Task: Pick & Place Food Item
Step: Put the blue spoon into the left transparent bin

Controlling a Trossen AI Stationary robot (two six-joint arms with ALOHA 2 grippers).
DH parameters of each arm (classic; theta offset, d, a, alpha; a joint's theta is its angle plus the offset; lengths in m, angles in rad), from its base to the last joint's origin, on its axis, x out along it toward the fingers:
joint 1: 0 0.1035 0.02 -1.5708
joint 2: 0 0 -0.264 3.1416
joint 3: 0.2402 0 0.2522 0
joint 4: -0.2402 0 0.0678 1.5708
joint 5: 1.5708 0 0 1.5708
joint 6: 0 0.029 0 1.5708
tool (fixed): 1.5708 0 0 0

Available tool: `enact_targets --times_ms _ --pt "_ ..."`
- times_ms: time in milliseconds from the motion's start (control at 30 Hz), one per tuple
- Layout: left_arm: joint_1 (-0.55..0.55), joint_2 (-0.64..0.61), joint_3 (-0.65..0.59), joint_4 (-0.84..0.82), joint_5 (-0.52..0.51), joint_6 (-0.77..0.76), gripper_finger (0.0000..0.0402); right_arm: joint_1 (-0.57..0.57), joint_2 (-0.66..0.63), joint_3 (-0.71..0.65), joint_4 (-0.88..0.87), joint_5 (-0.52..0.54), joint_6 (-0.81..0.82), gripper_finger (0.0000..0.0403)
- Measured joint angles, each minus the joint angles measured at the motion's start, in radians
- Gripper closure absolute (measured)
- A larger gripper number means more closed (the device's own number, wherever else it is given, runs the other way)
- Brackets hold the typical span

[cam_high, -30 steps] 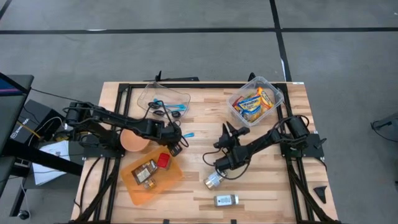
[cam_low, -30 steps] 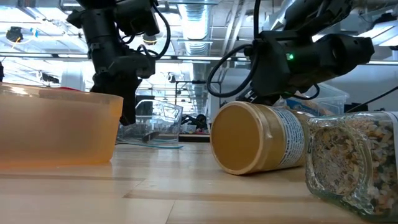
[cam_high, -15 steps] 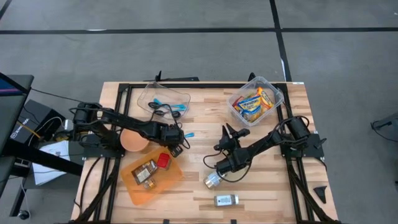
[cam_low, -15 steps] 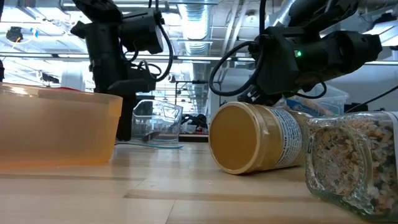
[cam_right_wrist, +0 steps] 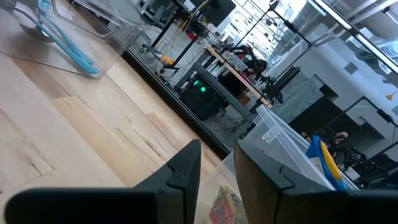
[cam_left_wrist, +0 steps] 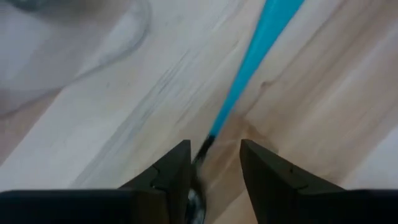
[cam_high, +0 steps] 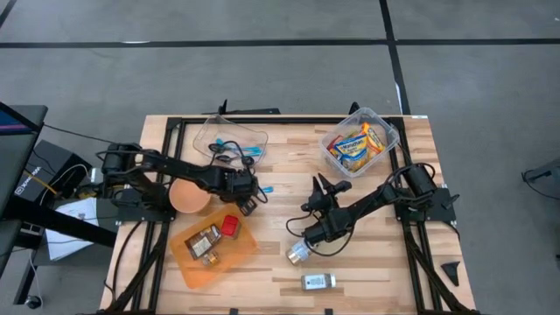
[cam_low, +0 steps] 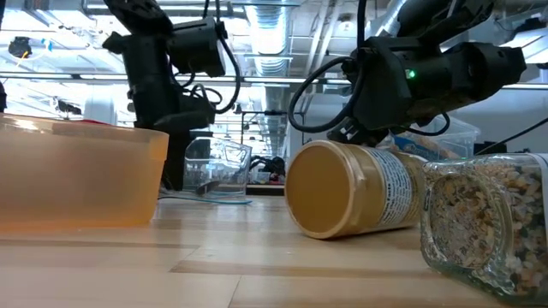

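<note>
A jar with a tan lid (cam_low: 342,201) lies on its side on the wooden table (cam_high: 367,262); it also shows in the high view (cam_high: 299,254). My right gripper (cam_high: 308,241) holds nothing. A blue-handled utensil (cam_left_wrist: 258,59) lies flat on the table, and it shows in the high view (cam_high: 265,188) too. My left gripper (cam_left_wrist: 214,152) is open low over the table, one finger on either side of the utensil's thin neck. In the high view the left gripper (cam_high: 251,199) is just far of the orange tray (cam_high: 188,267). My right gripper is part open well above the table, farther back than the jar. The fingers point nearly level toward the table's far edge. The jar lies on its side, its lid toward the near edge and its underside at the table top.
A glass jar of grains (cam_low: 488,222) lies near the front edge (cam_high: 318,282). The orange tray holds a red item (cam_high: 229,226) and small packets. An orange bowl (cam_high: 188,197), a clear bin of utensils (cam_high: 229,140) and a clear bin of snack packets (cam_high: 360,142) stand farther back.
My left gripper has gone a little toward the table's far edge, up to the blue-handled utensil. The jar under my right arm has shifted slightly and stays on its side.
</note>
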Motion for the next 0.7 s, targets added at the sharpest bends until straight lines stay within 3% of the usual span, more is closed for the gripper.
enact_targets --times_ms 700 --pt "0.014 0.083 0.004 0.038 0.045 0.056 0.0275 0.000 0.000 0.000 -0.015 -0.003 0.000 0.0310"
